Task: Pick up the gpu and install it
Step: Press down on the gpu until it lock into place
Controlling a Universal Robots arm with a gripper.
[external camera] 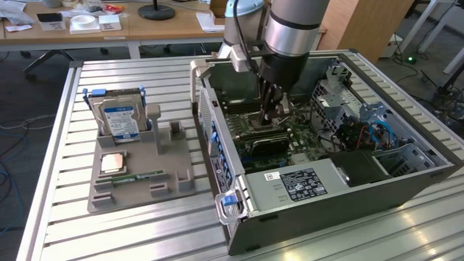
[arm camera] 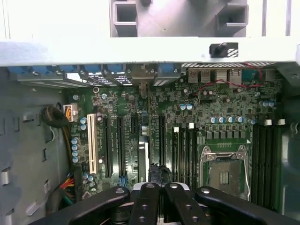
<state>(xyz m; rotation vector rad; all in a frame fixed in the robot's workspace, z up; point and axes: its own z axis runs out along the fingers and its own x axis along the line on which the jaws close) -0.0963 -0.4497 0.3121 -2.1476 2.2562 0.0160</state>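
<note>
Though its label text looks unreadable, the hard drive (external camera: 119, 120) stands upright.

Open case side (external camera: 348, 179) gives access from above to motherboard (external camera: 290, 136). Crowded at exterior view's right by drive cage (external camera: 340, 98) and cables (external camera: 362, 133); power supply (external camera: 297, 187) blocks near end.

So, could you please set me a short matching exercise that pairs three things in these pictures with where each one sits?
Things:
1. hard drive
2. memory stick
3. hand

Places:
A. lying flat on the grey holder
B. inside the open computer case, over the motherboard
C. standing upright in the grey holder

Pairs: 1-C, 2-A, 3-B
</note>
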